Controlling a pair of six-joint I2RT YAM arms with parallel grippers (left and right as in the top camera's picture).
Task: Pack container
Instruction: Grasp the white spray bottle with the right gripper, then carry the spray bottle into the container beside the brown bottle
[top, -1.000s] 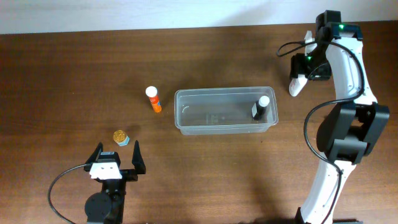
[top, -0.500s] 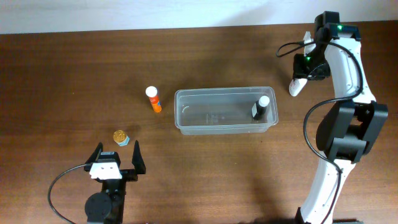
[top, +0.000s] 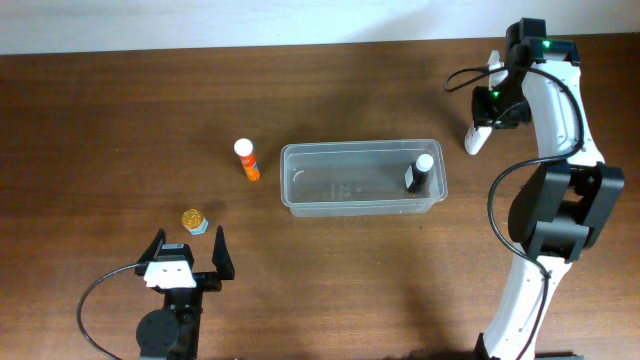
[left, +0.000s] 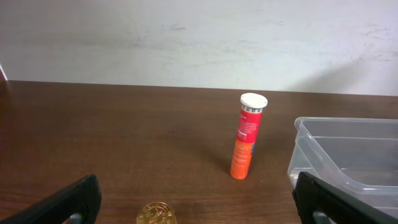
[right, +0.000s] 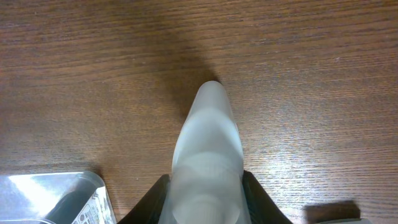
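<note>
The container (top: 361, 147) is a clear plastic tub at mid-table; its corner shows in both wrist views (left: 348, 158) (right: 46, 186). A black bottle with a white cap (top: 420, 172) stands in its right end. To its left stand an orange tube with a white cap (top: 246, 160) (left: 247, 137) and a small gold-lidded jar (top: 193, 219) (left: 156, 214). My left gripper (top: 187, 258) (left: 198, 199) is open near the front edge, the jar just ahead of it. My right gripper (top: 483, 120) (right: 206, 199) is shut on a frosted white bottle (top: 476, 139) (right: 208, 143) right of the container.
A pale wall runs along the far edge of the brown wooden table (top: 120, 110). The right arm's white links and cable (top: 545, 190) rise at the right side, close to the container's right end.
The right gripper's jaws have closed onto the frosted white bottle, and the wrist has shifted slightly. The left arm and the other objects have not moved.
</note>
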